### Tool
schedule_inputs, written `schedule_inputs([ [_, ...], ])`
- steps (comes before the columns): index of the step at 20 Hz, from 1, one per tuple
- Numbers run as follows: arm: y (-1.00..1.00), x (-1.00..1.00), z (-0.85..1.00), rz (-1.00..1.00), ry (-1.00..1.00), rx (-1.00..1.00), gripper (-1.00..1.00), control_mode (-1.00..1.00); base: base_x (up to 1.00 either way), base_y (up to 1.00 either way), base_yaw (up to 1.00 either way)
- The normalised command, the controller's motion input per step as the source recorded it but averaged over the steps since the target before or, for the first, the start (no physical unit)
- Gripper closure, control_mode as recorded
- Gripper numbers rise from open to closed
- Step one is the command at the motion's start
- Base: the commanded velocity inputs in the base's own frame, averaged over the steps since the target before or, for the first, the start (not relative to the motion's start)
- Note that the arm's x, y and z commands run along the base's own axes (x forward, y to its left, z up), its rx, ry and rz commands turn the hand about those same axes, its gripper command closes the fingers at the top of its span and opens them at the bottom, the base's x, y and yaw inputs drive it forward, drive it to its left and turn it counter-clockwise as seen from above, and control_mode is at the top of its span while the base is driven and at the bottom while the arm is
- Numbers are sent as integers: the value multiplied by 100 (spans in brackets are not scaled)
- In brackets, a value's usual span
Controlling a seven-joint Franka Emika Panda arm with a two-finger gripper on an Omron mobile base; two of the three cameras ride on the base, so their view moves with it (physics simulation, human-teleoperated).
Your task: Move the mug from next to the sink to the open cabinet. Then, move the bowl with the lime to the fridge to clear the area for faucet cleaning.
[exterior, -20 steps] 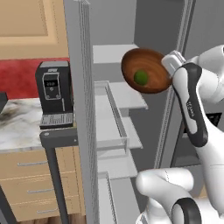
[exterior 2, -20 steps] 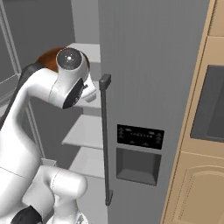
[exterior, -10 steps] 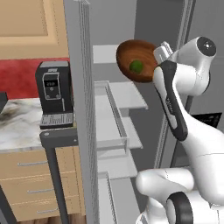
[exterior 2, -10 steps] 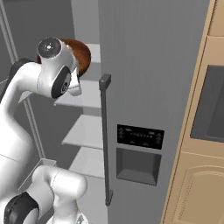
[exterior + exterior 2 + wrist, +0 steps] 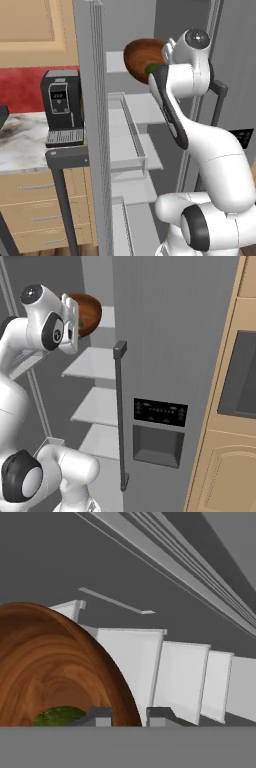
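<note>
Wooden bowl (image 5: 141,59) with lime (image 5: 60,716), rim pinched by gripper (image 5: 127,716), tilts steeply inside fridge (image 5: 175,331); lime may roll out.

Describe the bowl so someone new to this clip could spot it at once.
Find the open fridge with its white shelves. At the top shelf, the gripper holds up a tilted bowl. It is the only dark reddish-brown wooden thing there, with a lime inside.

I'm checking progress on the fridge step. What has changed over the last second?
The arm swung the bowl, with the lime in it, up and leftward in the left base view, deeper between the fridge shelves. The gripper kept its hold on the rim. Fridge door and coffee machine stayed put.
</note>
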Motion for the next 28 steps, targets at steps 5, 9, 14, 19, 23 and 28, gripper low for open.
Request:
schedule_inputs([
  [5,0,29,5,0,0,3,100,-100,0,0,0],
  [9,0,66,1,0,1,2,100,-100,0,0,0],
  [14,0,77,0,0,7,3,100,-100,0,0,0],
  [19,0,85,0,0,10,3,100,-100,0,0,0],
  [23,0,84,0,-3,8,0,100,-100,0,0,0],
  [28,0,66,0,-3,1,0,100,-100,0,0,0],
])
